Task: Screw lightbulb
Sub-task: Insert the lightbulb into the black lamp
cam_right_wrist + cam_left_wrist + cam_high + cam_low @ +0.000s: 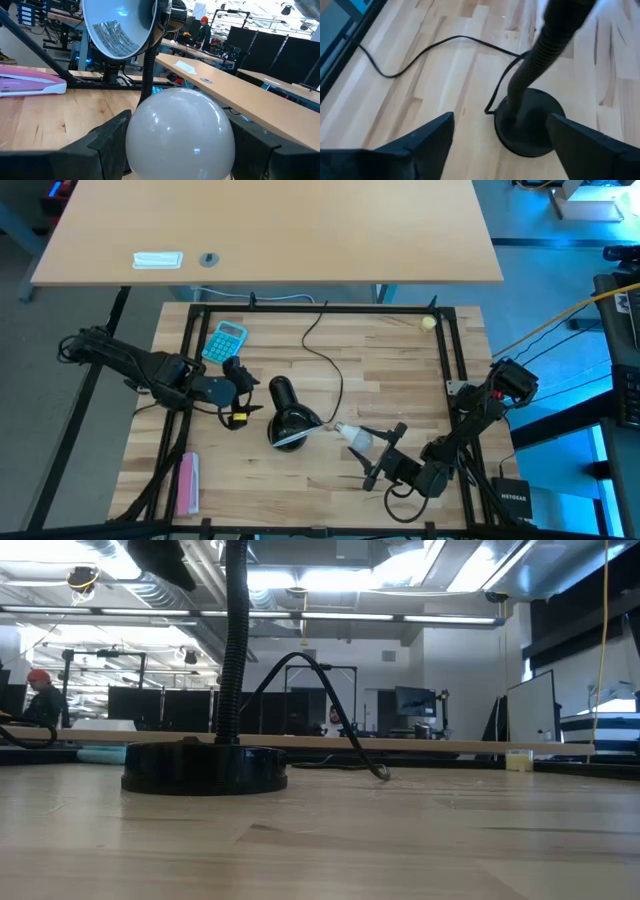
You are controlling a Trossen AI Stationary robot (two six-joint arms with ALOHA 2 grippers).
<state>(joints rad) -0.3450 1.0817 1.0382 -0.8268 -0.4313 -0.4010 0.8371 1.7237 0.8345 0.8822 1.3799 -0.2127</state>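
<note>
Table: pale butcher-block wooden table (380,360) inside a black frame, open workshop beyond.
Lightbulb: small white frosted pear-shaped lightbulb (352,436) held above the table, just beside the shade's mouth, narrow base toward the lamp, apparently lined up for the socket.
Right gripper: right gripper (383,446) has its jaws closed around the bulb's round glass (180,132), leaving the base free to thread.
Lamp: black gooseneck desk lamp (287,412), shade tilted toward the bulb, round base (530,122) flat on the table.
Left gripper: left gripper (238,385) high beside the lamp's upper neck, jaws spread wide and empty, probably placed to steady the lamp.
</note>
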